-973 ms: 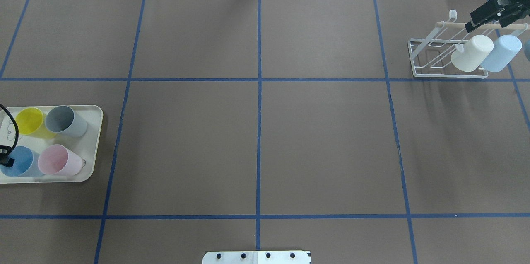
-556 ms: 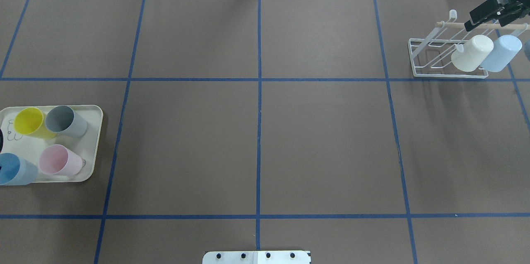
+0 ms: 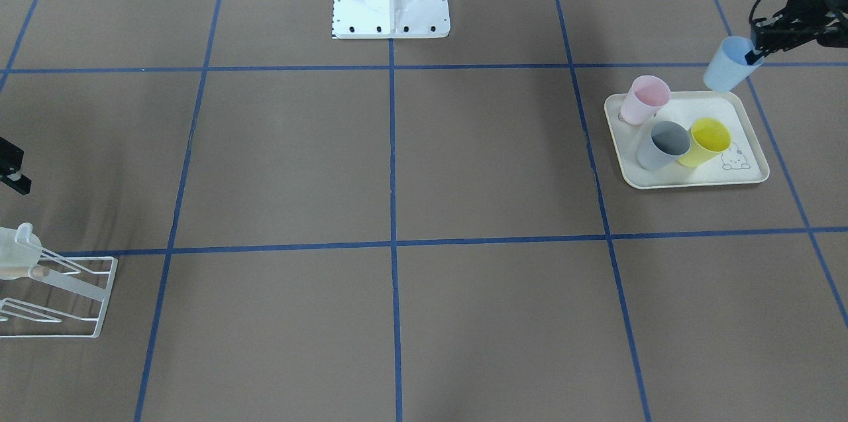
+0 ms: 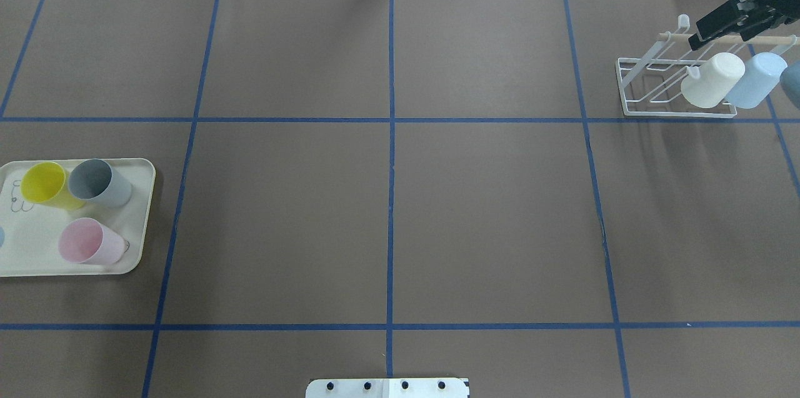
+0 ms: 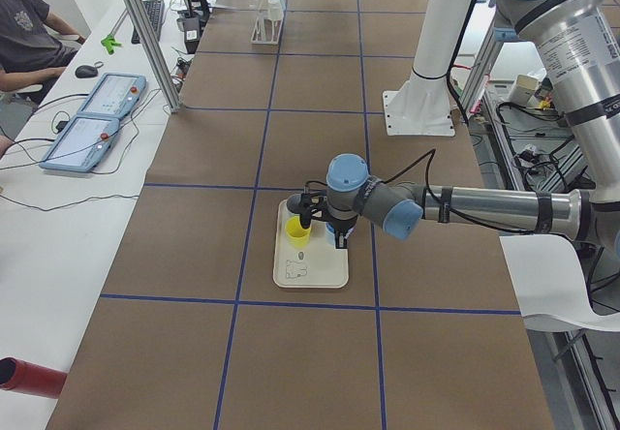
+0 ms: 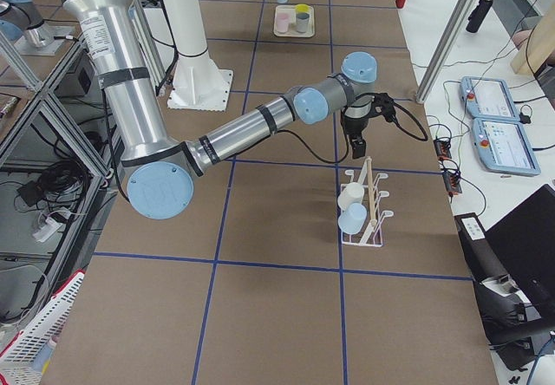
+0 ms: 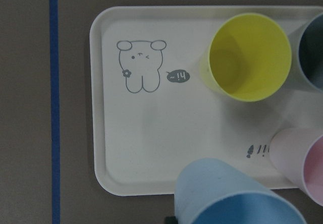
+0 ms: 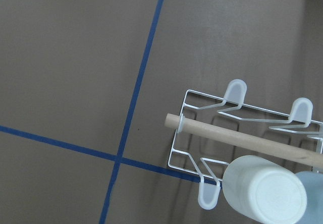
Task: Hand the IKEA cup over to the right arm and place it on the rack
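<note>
Lifted off the tray [image 3: 747, 173] since a second ago, the blue cup [image 3: 727, 64] hangs tilted from the left gripper [image 3: 753, 55], which is clamped on its rim. It is above the tray's robot-side edge, and the overhead view catches only a sliver of it. The pink cup [image 3: 642, 99], grey cup [image 3: 662, 144] and yellow cup [image 3: 707, 140] stand on the tray as before. Well apart at the table's other end, the right gripper [image 4: 695, 35] has edged along the rack [image 8: 227, 134] and hovers over its dowel, fingers parted and empty. A white cup [image 4: 711, 79] and a pale cup [image 4: 756, 79] sit on the rack's prongs.
</note>
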You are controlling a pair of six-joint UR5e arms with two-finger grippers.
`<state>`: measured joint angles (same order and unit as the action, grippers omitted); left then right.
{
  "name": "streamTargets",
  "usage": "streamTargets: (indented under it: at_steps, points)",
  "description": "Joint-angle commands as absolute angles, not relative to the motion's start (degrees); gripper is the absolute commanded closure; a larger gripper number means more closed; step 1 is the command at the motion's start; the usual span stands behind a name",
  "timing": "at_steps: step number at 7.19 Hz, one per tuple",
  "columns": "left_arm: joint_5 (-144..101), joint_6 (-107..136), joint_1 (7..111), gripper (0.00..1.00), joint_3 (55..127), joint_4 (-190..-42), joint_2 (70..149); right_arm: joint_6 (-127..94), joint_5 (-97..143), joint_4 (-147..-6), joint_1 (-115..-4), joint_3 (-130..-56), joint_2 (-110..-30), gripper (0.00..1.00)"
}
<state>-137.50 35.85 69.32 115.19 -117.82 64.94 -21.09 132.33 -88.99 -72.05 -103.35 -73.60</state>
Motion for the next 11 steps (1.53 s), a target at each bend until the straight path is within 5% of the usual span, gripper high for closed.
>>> streamTargets:
  at_steps: [1,8,11]
  points:
    - [-144.9,44.8,73.5,1.0,116.2,-118.3,71.1,-32.8,132.5,-81.5,-70.2,-105.1,-73.6,0.01]
    - [-138.1,86.3,67.4,1.0,117.0,-124.1,101.3,-68.3,132.4,-48.7,-62.0,-104.0,-73.9,0.01]
    - [-126.7,102.2,57.3,1.0,116.4,-134.5,105.8,-73.2,132.6,-43.2,-58.9,-104.3,-72.3,0.02]
